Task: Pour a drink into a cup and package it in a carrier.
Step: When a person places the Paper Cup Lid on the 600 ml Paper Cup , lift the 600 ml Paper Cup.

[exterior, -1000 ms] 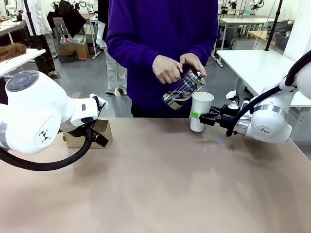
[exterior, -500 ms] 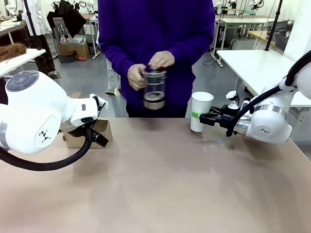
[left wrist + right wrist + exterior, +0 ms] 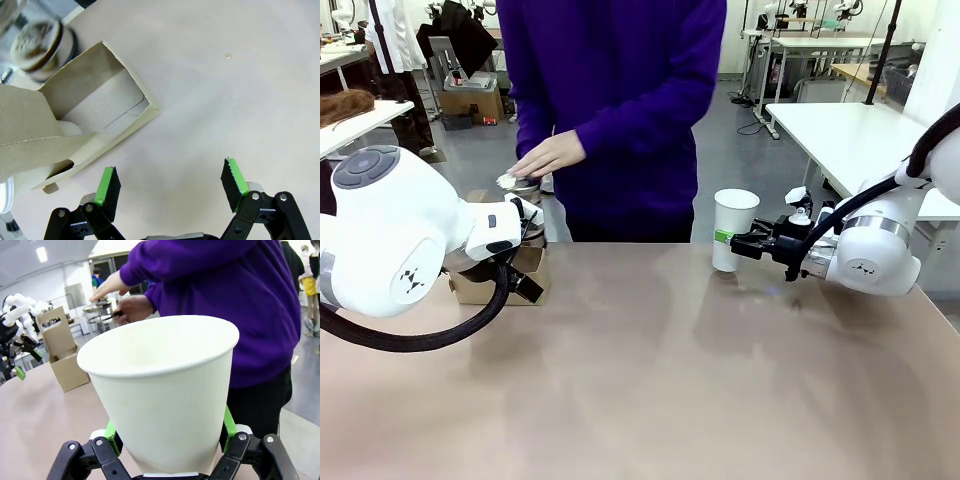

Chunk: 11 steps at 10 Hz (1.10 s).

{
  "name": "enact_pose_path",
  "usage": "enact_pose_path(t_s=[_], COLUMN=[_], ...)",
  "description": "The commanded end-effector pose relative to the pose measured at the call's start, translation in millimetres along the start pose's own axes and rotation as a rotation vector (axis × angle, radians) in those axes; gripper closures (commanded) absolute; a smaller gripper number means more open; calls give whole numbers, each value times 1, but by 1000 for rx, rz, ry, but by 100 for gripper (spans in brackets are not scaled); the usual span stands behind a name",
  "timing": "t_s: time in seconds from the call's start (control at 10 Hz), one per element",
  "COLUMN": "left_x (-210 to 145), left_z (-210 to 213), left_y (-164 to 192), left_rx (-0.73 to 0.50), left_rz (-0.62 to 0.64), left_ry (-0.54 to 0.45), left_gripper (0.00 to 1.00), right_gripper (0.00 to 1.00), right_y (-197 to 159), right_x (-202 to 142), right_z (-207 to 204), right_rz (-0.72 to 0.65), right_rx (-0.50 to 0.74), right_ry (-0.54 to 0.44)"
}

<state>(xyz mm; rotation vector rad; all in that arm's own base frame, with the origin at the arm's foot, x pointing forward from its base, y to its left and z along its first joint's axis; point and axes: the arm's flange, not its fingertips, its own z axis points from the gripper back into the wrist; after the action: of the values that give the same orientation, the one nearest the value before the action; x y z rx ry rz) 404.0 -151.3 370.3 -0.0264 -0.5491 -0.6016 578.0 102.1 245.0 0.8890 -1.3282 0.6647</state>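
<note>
Cup [image 3: 734, 228], tall, white and without a lid, stands upright on the tan table [image 3: 650, 380] toward its far right side, near a person [image 3: 620, 100] in a purple top. From the front, the right gripper [image 3: 728, 240] reaches in level from the right and clasps the cup just below its middle. The right arm [image 3: 865, 255] bends in a white elbow over the table's right edge.

The right wrist view brings the cup [image 3: 165, 390] up close. The right gripper [image 3: 170, 435] is closed on it a little below mid-height, a green pad pressing the wall on each side. The open rim and pale inner wall show, but whether any drink lies inside cannot be told. Well beyond the cup, this view also shows the person's two hands [image 3: 131, 307] on a metal-framed press jug [image 3: 100, 314]. From the front, one hand [image 3: 545, 158] lies flat, palm down, and what is under it is mostly hidden.

At the table's far left, well apart from the cup, sits the brown cardboard carrier [image 3: 470, 290]. From the front, the bulky left arm [image 3: 390, 240] covers much of it. The left wrist view looks down into the carrier [image 3: 100, 100], showing open box walls and a folded flap. The left gripper [image 3: 170, 167] hovers just beside it over bare table, jaws spread wide and holding nothing. A blurred round shape, seemingly the jug's base [image 3: 39, 42], shows past the carrier's far corner.
</note>
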Motion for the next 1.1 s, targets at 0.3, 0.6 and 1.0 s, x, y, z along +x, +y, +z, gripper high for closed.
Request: enact_pose_path(t_s=[0.3,0.6,1.0], left_x=[0,0,0], left_z=[0,0,0], left_y=[0,0,0], left_rx=[-2,-2,-2], left_rz=[1,1,1], left_ry=[-1,-1,-1], left_gripper=[0,0,0], right_gripper=[13,13,13], right_y=[1,1,1], right_x=[2,2,2], right_z=[-1,-1,-1], right_rz=[2,2,2], right_rx=[2,2,2], right_ry=[-2,-2,-2])
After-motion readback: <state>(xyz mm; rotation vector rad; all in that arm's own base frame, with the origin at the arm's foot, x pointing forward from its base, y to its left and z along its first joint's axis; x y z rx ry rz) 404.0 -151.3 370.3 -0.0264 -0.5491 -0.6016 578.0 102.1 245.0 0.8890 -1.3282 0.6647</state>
